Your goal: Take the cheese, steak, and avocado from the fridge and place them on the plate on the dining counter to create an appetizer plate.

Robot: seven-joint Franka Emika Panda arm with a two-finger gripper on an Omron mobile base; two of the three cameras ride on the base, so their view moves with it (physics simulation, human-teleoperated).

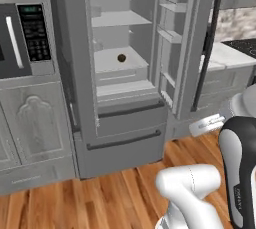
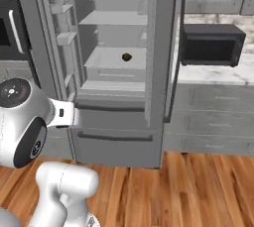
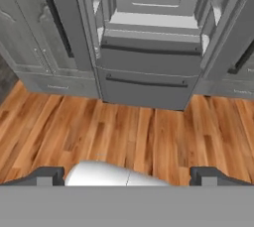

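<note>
The fridge (image 1: 125, 73) stands open above the wood floor; the avocado (image 1: 121, 58) sits on its middle shelf, well ahead and above the spread, empty gripper (image 3: 127, 174).

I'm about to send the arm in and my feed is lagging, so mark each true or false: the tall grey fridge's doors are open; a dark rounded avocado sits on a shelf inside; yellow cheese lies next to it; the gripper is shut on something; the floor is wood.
1. The tall grey metallic fridge has its doors open: true.
2. The small dark brown-olive rounded avocado sits on a pale shelf inside: true.
3. Yellow cheese lies beside it: false; the avocado sits alone on that shelf.
4. The gripper is shut on something: false; its jaws stand wide apart, holding nothing.
5. The floor is wooden planks: true.
</note>
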